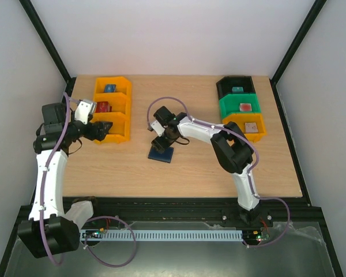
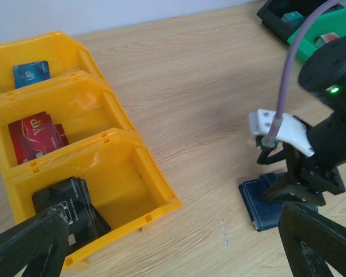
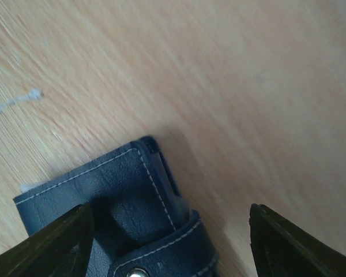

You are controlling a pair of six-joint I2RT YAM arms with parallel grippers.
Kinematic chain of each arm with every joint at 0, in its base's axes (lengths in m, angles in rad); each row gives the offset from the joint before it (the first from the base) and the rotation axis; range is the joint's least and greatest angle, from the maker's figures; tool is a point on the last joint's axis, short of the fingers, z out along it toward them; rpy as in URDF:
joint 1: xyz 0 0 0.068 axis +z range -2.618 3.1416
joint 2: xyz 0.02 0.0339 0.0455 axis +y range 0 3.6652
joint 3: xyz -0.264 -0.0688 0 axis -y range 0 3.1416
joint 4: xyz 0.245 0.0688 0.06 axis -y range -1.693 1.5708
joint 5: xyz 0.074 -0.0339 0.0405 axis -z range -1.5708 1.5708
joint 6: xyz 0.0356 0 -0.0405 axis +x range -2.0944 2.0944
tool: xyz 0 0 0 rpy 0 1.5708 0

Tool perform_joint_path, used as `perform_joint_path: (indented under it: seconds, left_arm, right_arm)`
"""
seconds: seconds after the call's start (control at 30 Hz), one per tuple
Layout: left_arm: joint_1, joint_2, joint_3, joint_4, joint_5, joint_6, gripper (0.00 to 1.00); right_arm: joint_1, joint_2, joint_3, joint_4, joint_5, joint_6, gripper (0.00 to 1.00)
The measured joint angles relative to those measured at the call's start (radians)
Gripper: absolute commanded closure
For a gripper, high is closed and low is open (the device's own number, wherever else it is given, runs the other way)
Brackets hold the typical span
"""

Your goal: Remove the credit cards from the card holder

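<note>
The right gripper [image 3: 170, 248] hangs low over the card holder [image 3: 121, 190], its two dark fingers spread to either side. One finger overlaps the holder's edge; the other is over bare wood, so nothing is gripped. Only the right wrist view shows the detail directly beneath. The holder is navy with pale stitching, folded shut, and its tab [image 3: 173, 254] is fastened by a small metal snap [image 3: 139, 272]. Any credit cards inside are hidden. A pale fleck [image 3: 17, 101] lies on the table [image 1: 190, 173], away from the fingers.

From above, we see the holder [image 1: 161, 154] lying flat near the table's middle, with the right gripper [image 1: 160, 141] directly over it. The left wrist view shows this gripper [image 2: 288, 184] from the side, with a purple cable [image 2: 294, 63] looping up from it. It blocks much of the holder [image 2: 265, 208].

The left gripper [image 1: 101, 130] is well apart from the holder, spread wide and holding nothing. Its fingers [image 2: 23, 248] frame the nearest of three yellow bins [image 2: 132, 173]. That nearest bin, just below it, holds black cards [image 2: 69, 202] with white marks we cannot read. The next bin out holds a red card [image 2: 34, 135] whose script looks like "VIP". The farthest holds a blue card [image 2: 32, 73] with white lettering too small to be sure of.

Beyond the right gripper, on the far side from the left arm, stand a black bin [image 1: 222, 86], a green bin [image 1: 226, 108] and an orange bin [image 1: 230, 122]. Each holds a small item.
</note>
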Motion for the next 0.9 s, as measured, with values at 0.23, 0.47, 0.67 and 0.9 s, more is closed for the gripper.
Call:
perform_joint_path:
  seconds: [0.23, 0.47, 0.67, 0.9]
  left_arm:
    - [0.000, -0.001, -0.026, 0.000, 0.037, -0.001, 0.01]
    - [0.000, -0.001, -0.033, 0.002, 0.040, -0.001, 0.01]
    - [0.000, -0.001, -0.036, -0.001, 0.054, -0.001, 0.01]
    - [0.001, -0.001, -0.036, -0.006, 0.085, -0.001, 0.01]
  right_arm:
    - [0.000, 0.050, 0.032, -0.040, -0.099, -0.024, 0.65]
    - [-0.002, 0.056, 0.032, -0.046, -0.195, -0.021, 0.98]
    - [-0.030, 0.055, 0.015, -0.034, -0.317, 0.025, 0.98]
    - [-0.058, -0.027, -0.068, 0.018, -0.385, 0.108, 0.98]
